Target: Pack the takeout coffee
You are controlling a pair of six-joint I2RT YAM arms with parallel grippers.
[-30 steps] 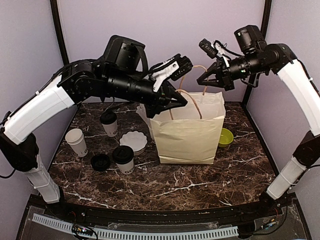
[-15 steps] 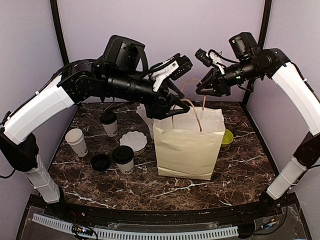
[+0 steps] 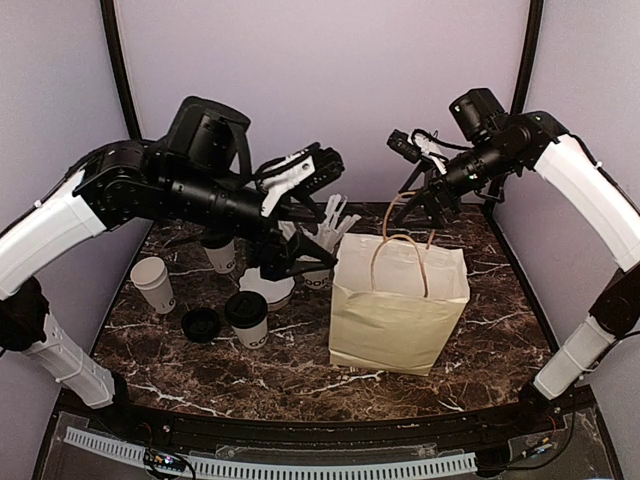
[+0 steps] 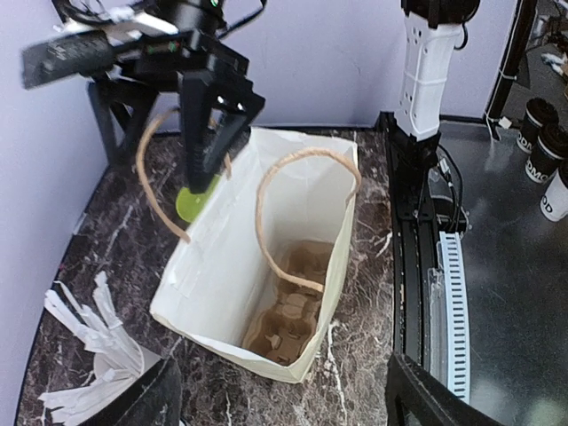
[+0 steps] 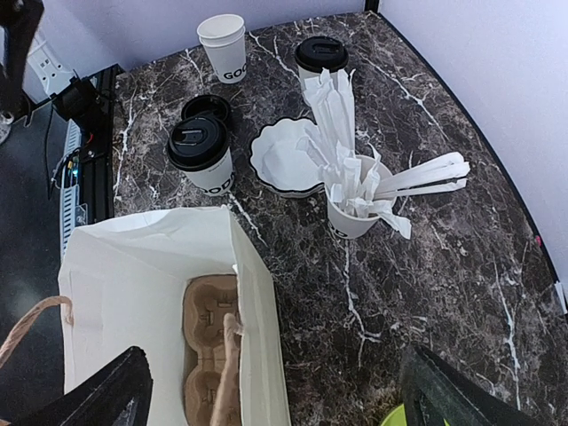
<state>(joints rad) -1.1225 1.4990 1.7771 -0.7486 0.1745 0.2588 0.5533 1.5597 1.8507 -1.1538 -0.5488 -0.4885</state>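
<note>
Two takeout coffee cups with black lids stand left of the bag: one (image 3: 247,318) (image 5: 202,155) near the front, the other (image 3: 218,250) (image 5: 320,60) farther back, partly behind my left arm. The cream paper bag (image 3: 400,305) (image 4: 222,266) (image 5: 151,284) stands open on the table, with a brown cardboard carrier (image 4: 288,311) (image 5: 211,355) at its bottom. My left gripper (image 3: 295,258) (image 4: 284,417) hovers open just left of the bag, holding nothing. My right gripper (image 3: 425,205) (image 5: 275,417) hangs open above the bag's far handle (image 4: 151,177).
An unlidded white cup (image 3: 152,283) (image 5: 224,44) and a loose black lid (image 3: 201,323) (image 5: 206,108) sit at the left. A scalloped white bowl (image 3: 272,285) (image 5: 284,160) and a cup of straws (image 3: 325,235) (image 5: 355,200) stand beside the bag. A green bowl (image 4: 197,197) lies behind it.
Both grippers opened and let go of the bag. The bag settled onto the table, shifted right and forward. My left arm drew back left and lower; my right gripper dropped slightly.
</note>
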